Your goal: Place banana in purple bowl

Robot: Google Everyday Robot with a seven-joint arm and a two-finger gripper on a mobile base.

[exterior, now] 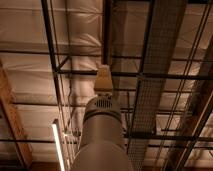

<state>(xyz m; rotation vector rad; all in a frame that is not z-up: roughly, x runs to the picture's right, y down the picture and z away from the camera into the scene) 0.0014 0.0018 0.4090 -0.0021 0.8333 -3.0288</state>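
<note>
The camera looks up along my arm (100,135), a grey cylinder rising from the bottom middle toward the ceiling. At its top end sits the gripper (103,79), a pale beige piece seen from behind against the ceiling beams. Nothing shows in or around it. The banana and the purple bowl are both out of view.
Overhead are dark steel trusses (55,60), a wire cable tray (160,75) running up the right side, and pale ceiling panels. A lit tube light (58,147) hangs at the lower left beside a wooden beam (12,120).
</note>
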